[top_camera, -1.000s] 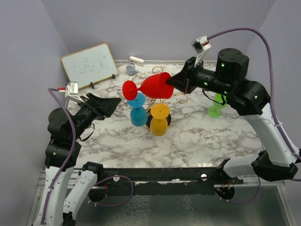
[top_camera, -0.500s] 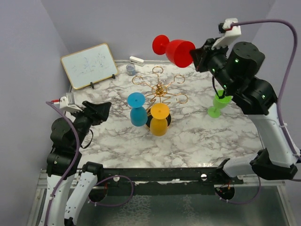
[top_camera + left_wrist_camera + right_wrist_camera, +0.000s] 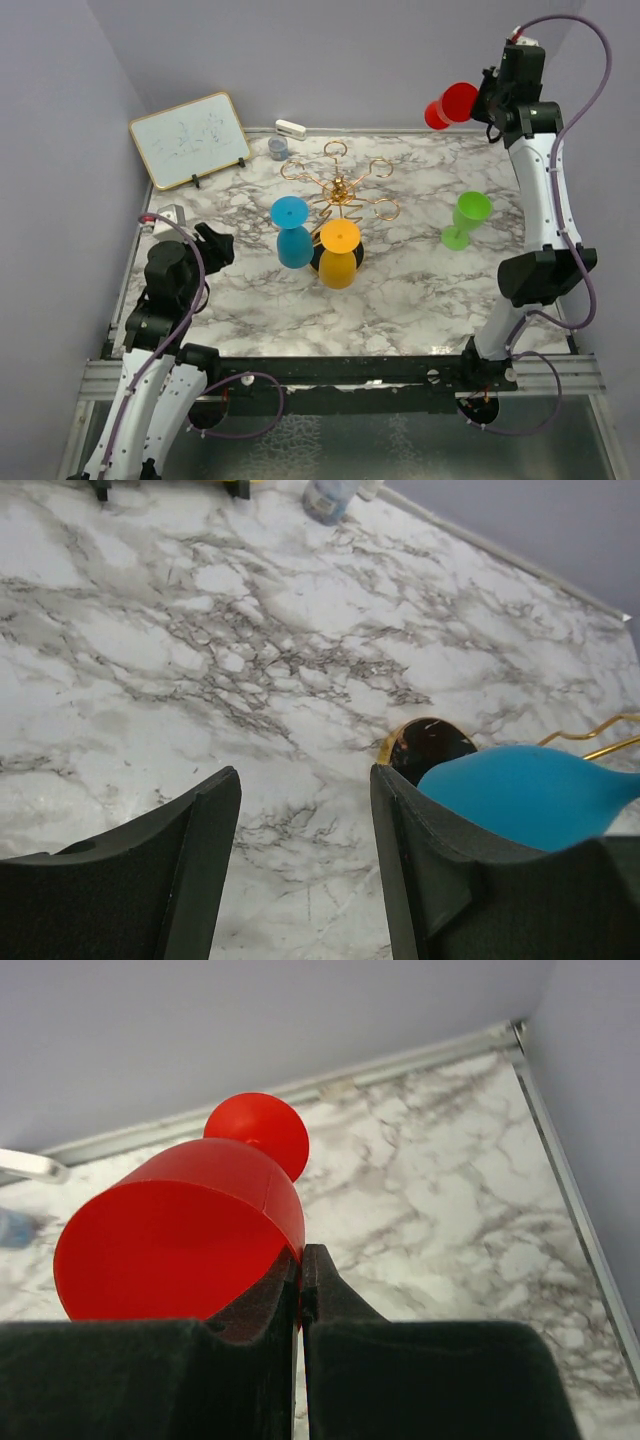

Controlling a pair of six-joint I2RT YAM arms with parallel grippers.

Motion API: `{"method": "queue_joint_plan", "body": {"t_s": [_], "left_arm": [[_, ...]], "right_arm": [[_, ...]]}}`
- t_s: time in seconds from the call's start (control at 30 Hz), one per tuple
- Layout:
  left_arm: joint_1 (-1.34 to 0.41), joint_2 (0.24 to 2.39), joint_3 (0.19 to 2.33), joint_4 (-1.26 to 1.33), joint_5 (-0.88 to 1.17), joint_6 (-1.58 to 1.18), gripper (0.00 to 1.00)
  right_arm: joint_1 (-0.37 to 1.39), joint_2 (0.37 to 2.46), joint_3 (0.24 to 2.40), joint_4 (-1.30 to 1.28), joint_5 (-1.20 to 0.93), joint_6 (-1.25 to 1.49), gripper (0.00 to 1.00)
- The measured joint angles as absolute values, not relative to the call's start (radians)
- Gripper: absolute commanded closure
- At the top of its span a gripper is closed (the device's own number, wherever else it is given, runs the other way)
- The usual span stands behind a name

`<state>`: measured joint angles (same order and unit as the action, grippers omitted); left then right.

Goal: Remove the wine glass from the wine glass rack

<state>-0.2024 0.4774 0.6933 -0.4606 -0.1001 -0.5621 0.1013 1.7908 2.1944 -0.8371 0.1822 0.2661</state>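
The gold wire wine glass rack stands mid-table on a round black base. A blue wine glass and a yellow wine glass hang upside down from its near arms. My right gripper is shut on the rim of a red wine glass and holds it high above the far right corner, well clear of the rack; the wrist view shows the rim pinched between the fingers. My left gripper is open and empty, well above the table left of the blue glass.
A green wine glass stands upright on the table at the right. A small whiteboard leans at the back left. A small grey cup and a white object sit at the back edge.
My right arm has lifted the red glass off the rack and carried it down and to the far right. My left arm has drawn back toward its base.
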Motion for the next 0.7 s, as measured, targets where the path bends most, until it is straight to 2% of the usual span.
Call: {"method": "queue_joint_plan", "body": {"t_s": [0.2,0.33,0.7], "left_arm": [[-0.202,0.537,0.654,-0.463,-0.104,-0.527,0.44],[-0.202,0.558,0.654,-0.462,-0.104,-0.515,0.44],[-0.202,0.564,0.654,-0.466,-0.100,-0.500,0.44]], "right_arm": [[-0.036,1.811,2.017,-0.875,0.112,0.297,0.99],[-0.091,1.826,1.973,-0.875,0.106,0.318,0.99],[-0.120,1.872,1.853,-0.866,0.138,0.346,0.99]]}}
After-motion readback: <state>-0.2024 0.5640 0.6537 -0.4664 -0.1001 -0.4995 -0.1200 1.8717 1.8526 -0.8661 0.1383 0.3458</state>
